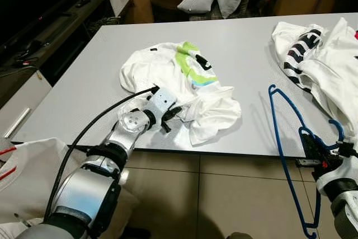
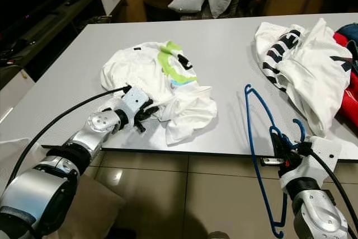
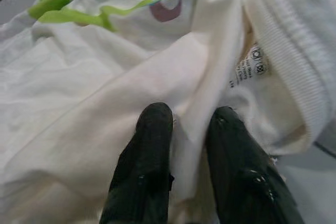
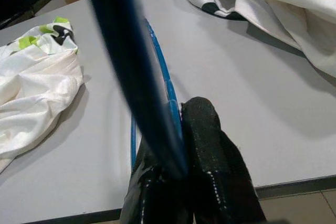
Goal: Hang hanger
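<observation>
While the blue hanger (image 2: 258,138) is already in the robot's keeping, no garment is yet on it, so the task stands at an early stage by my judgement. The right gripper (image 4: 181,121) is clenched on the hanger's wire; in the right wrist view the two black fingers press together with the blue bar between them. The hanger hangs at the near edge of the grey table (image 1: 240,43), its upper part over the tabletop and its lower corner below the edge, over the tiled floor (image 2: 184,194).

The left gripper (image 3: 186,124) is at the crumpled white shirt with the green and black print (image 1: 179,76), which lies on the table well apart from the hanger. Its fingers (image 3: 152,129) are nearly closed on a fold of white cloth close to the ribbed collar and its care label (image 3: 251,65). I judge this a pinch on the fabric, though how firm it is cannot be told.

A second heap of white clothes with black stripes (image 1: 313,54) lies at the far right of the table, untouched.

Remaining, as far as can be judged:
- bringing the shirt's neck opening and the hanger together;
- threading the hanger into the shirt;
- hanging it up, though no rail or hook is in view.
</observation>
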### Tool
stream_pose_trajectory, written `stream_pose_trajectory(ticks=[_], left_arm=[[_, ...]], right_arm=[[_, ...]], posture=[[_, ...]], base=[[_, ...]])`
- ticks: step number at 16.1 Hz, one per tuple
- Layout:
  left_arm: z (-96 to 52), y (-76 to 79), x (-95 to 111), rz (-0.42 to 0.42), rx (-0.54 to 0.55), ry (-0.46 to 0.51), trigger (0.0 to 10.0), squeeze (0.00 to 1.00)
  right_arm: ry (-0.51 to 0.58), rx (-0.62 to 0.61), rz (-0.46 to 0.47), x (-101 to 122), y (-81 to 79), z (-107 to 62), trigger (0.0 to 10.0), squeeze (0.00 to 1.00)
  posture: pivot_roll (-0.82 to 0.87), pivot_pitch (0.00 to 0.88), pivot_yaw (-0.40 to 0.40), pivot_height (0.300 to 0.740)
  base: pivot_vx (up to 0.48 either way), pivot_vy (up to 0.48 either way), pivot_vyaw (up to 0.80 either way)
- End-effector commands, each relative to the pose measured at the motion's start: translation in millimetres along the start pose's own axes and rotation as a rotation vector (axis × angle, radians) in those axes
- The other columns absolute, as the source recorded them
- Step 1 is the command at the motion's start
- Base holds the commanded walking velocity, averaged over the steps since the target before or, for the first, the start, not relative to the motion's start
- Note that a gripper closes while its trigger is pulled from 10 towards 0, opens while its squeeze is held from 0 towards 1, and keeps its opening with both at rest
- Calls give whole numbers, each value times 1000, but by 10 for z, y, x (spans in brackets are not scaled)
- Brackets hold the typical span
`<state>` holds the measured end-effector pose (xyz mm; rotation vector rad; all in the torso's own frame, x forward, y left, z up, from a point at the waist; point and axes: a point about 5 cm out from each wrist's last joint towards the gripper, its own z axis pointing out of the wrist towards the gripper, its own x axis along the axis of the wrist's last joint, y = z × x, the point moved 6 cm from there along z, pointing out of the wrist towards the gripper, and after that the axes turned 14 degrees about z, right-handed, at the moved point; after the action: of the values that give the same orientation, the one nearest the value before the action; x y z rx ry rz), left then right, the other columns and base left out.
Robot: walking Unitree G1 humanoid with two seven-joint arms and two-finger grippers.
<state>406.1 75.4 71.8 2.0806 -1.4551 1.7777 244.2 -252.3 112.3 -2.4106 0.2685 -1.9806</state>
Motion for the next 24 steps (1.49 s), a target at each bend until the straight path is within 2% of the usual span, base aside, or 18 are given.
stream_pose_trajectory(ticks=[1, 7, 11, 12, 13, 15, 17, 20, 22, 23, 24], left_arm=[[-44, -86, -87, -3, 23, -37, 0, 0], [-58, -167, -47, -33, 34, -19, 0, 0], [-74, -370, 95, -122, 92, 45, 0, 0], [-75, -438, 194, -151, 96, 88, 0, 0], [-97, -580, 459, -203, 67, 203, 0, 0], [-155, -735, 670, -191, 36, 277, 0, 0], [-251, -965, 888, -173, 35, 340, 0, 0], [-306, -1030, 1036, -176, 8, 403, 0, 0], [-374, -983, 1127, -259, -63, 513, 0, 0], [-413, -1004, 1173, -333, -82, 569, 0, 0], [-456, -1028, 1207, -447, -120, 622, 0, 0]], right_arm=[[-29, 5, -7, -74, -22, 15, 10000, 0], [-29, 8, -14, -85, -31, 14, 10000, 0], [-32, 12, -14, -102, -48, 14, 10000, 0], [-31, 11, -14, -103, -47, 16, 10000, 0], [-27, 10, -13, -95, -48, 21, 10000, 0], [-25, 12, -14, -92, -50, 27, 10000, 0], [-27, 18, -15, -101, -57, 30, 10000, 0], [-28, 23, -16, -106, -62, 37, 10000, 0], [-28, 30, -18, -116, -86, 42, 10000, 0], [-30, 33, -18, -123, -92, 40, 10000, 0], [-32, 38, -20, -129, -97, 38, 10000, 0]], posture=[[-255, 0, 140, 740], [-259, 0, 148, 740], [-255, 0, 153, 740], [-253, 0, 153, 740], [-253, 0, 152, 740], [-248, 0, 151, 740], [-244, 0, 150, 740], [-240, 0, 149, 740], [-242, 0, 149, 740], [-241, 0, 147, 740], [-239, 0, 145, 740]], base=[[0, 0, 0], [0, 0, 0], [0, 0, 0], [0, 0, 0], [0, 0, 0], [0, 0, 0], [0, 0, 0], [0, 0, 0], [0, 0, 0], [0, 0, 0], [0, 0, 0]])
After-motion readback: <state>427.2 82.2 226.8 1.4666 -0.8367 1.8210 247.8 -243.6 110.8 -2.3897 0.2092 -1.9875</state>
